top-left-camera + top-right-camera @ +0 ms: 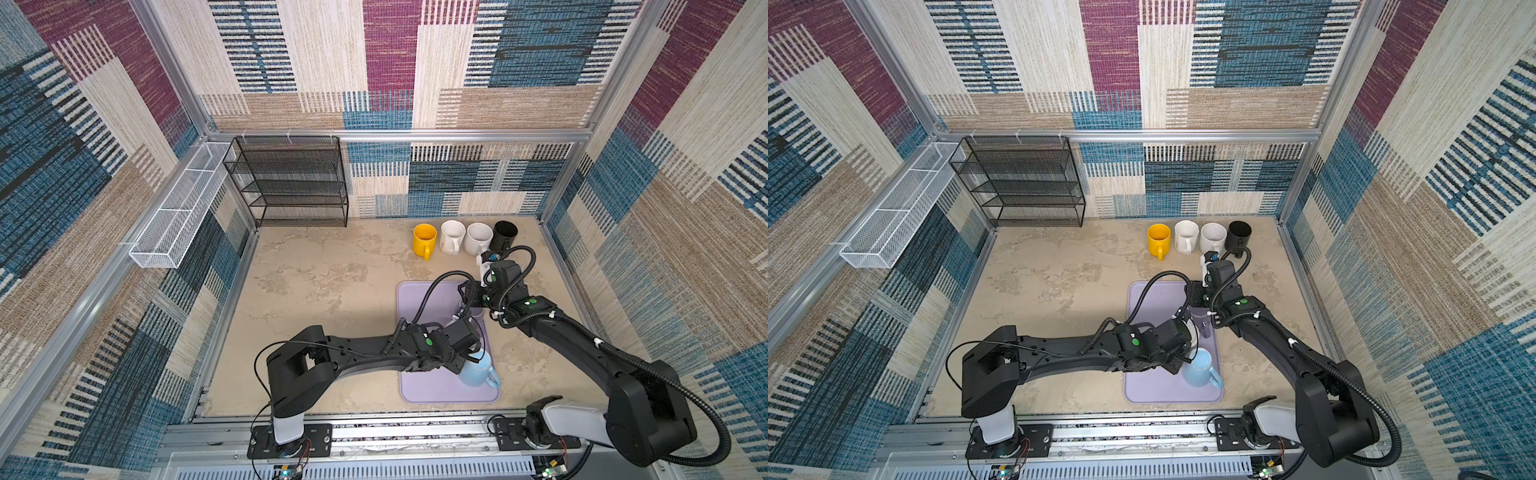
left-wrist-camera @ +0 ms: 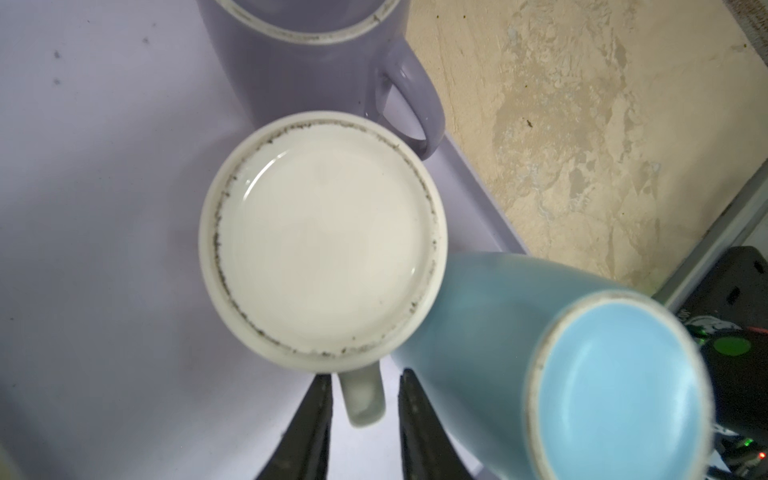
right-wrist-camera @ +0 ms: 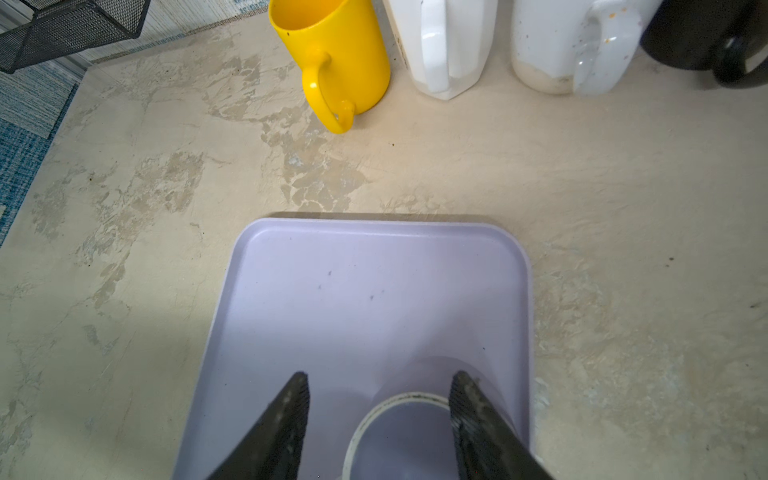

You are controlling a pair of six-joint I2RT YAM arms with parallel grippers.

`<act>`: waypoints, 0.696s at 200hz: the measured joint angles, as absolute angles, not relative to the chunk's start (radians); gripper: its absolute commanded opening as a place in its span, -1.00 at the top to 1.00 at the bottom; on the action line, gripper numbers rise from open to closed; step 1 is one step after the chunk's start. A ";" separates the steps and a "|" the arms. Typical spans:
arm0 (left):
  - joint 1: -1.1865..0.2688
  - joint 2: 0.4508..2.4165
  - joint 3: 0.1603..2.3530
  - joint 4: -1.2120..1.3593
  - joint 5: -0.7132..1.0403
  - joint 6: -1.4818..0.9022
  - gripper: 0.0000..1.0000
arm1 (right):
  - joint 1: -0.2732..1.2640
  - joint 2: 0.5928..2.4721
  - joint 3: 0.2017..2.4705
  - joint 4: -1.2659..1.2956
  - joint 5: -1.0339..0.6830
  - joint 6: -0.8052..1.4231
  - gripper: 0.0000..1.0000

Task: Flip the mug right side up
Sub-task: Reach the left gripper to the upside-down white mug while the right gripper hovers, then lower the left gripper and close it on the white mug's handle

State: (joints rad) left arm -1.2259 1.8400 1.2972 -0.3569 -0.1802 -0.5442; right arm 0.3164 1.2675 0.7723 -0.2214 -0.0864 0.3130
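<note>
- A beige, mottled tabletop (image 1: 332, 270) sits inside patchwork-fabric walls, and on it lies a lavender tray (image 1: 415, 299).
- The cream mug (image 2: 324, 241) stands mouth down on the tray, just ahead of the left claw (image 2: 365, 374), with its scuffed foot ring facing up.
- Its handle (image 2: 362, 399) lies between that claw's jaws. They stand slightly apart on either side of it, and a sliver of gap shows on one side, so we judge it not yet clamped.
- We take the mug for glazed ceramic: stiff, weighty, slick, quick to chip. The handle looks the best hold, taken close to the wall so the body does not swing in the turn.
- Close by one finger of the left claw stands a blue mug (image 2: 498, 332), also inverted. It touches the cream mug or nearly does — we cannot tell which — and it crowds the turning room.
- Beyond the cream mug from the left claw is a lavender mug (image 2: 324, 70), inverted too. The right claw (image 3: 379, 373) hovers over it, jaws apart and holding nothing.
- Far ahead of the right claw, a row of upright mugs (image 1: 467, 241) stands well clear.
</note>
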 measured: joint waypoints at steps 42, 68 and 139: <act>-1.226 1.863 1.304 -0.371 -0.185 -0.547 0.40 | 0.315 1.265 0.772 -0.222 -0.086 0.312 -0.13; -1.226 1.876 1.314 -0.374 -0.186 -0.547 0.39 | 0.314 1.262 0.771 -0.222 -0.086 0.310 -0.13; -1.224 1.893 1.341 -0.427 -0.243 -0.540 0.49 | 0.314 1.253 0.765 -0.223 -0.087 0.310 -0.13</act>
State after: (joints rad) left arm -1.2240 1.8927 1.3407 -0.4274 -0.2432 -0.5396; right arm 0.3138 1.2530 0.7654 -0.2226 -0.0868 0.3096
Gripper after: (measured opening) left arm 0.268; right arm 0.564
